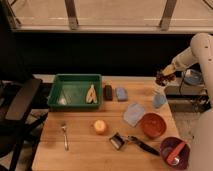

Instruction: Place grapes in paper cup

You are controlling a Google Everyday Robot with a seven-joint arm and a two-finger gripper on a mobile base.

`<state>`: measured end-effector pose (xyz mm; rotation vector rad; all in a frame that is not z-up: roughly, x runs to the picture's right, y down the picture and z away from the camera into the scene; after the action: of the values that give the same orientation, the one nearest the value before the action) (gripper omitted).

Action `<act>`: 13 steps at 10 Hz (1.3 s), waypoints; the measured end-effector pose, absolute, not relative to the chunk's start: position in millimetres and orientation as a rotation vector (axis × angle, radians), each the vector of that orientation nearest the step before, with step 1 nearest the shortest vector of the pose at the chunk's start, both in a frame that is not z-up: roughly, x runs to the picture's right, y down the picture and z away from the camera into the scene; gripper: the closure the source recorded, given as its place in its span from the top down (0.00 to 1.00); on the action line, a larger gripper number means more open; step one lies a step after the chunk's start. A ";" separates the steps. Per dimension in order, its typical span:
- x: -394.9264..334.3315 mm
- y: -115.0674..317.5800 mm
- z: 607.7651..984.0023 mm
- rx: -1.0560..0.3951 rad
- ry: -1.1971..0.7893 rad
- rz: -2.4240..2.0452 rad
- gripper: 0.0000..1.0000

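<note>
Your end effector (165,78) hangs above the tabletop's (80,150) far right edge, clamped on the grapes (162,79), a dark reddish bunch held in the air. Directly below stands the paper cup (159,99). Nearer you sit an orange bowl (152,125), a peeler (131,142), and a green bin (75,91) at left.

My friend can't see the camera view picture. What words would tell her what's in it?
A white robot arm's gripper holds dark grapes above a small cup at the right side of a wooden table. The table also holds a green bin, an orange bowl, a peeler and a fork.
</note>
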<state>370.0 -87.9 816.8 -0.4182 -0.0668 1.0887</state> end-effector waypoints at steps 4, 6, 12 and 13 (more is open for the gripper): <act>361.5 -88.0 827.5 -0.439 -0.070 1.078 0.41; 361.7 -87.6 829.0 -0.439 -0.068 1.082 0.61; 374.2 -95.4 814.9 -0.379 -0.070 1.118 0.71; 374.5 -97.8 810.1 -0.356 -0.080 1.123 0.71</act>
<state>374.5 -97.8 810.1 -0.3558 -0.0801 1.1227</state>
